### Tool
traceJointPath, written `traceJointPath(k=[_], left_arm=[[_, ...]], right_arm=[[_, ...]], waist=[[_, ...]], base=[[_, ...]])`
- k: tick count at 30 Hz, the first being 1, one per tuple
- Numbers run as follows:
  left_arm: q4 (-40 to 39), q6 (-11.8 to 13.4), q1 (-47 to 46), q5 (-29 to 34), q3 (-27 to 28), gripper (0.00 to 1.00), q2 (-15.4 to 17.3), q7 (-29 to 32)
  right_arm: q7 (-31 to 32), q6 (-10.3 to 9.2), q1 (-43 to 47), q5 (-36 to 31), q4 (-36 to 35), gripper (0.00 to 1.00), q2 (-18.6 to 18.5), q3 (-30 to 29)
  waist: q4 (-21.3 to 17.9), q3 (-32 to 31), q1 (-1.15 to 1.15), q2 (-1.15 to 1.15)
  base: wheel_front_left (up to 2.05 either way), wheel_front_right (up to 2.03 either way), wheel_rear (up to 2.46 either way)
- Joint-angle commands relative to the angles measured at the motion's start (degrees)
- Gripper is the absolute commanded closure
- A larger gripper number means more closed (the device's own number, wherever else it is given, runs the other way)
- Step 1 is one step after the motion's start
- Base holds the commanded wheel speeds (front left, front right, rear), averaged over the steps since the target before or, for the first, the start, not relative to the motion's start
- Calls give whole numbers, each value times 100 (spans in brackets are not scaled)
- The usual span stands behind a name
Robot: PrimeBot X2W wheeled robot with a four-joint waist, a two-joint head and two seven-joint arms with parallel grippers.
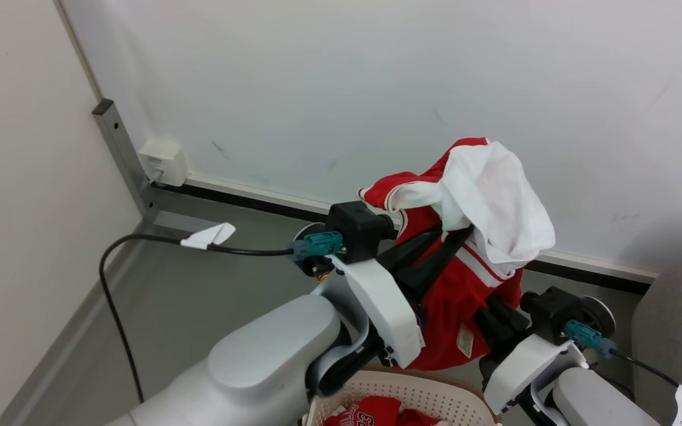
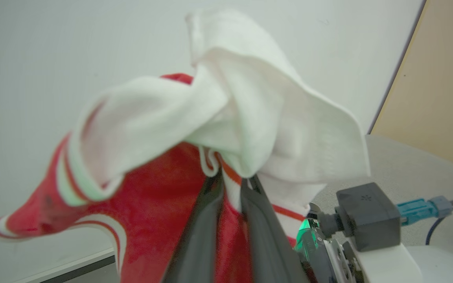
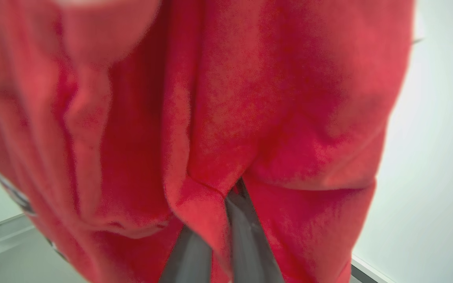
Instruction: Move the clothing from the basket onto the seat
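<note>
Hanging in the air above the basket [image 1: 436, 387], the clothing [image 1: 483, 195] is being held up by both arms in front of a white wall [image 1: 376, 89]. The left pincer [image 2: 230, 182] is pinching it high up, its fingers closed on the cloth where a white panel is flopping over the red body. The right pincer [image 3: 232, 192] is gripping lower down, closed on a fold of red fabric that is bunching between its fingers. In the head view the clothing is drooping between the two, and its red lower part, with a small label, is hanging just over the basket's brown rim; whether it is touching the rim cannot be told. More red cloth [image 1: 370, 414] with white lettering is lying inside the basket. The seat [image 1: 678, 337] is showing as a grey patch at the right edge, beside the right arm and apart from the clothing. A black cable [image 1: 110, 284] is trailing over the grey floor [image 1: 199, 284] at the left.
</note>
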Motion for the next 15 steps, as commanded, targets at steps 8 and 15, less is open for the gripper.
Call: traceJointPath(k=[8,15], left_arm=[[220,50,231,-172,111,100,221,-77],[176,91,377,-134,120,75,324,-178]], right_arm=[[-11,-12,438,-88,-633,100,-191,-336],[-11,-12,679,-58,-1230,100,-281,-870]], waist=[[-234,1,0,0],[-562,95,0,0]], base=[[0,0,0],[0,0,0]])
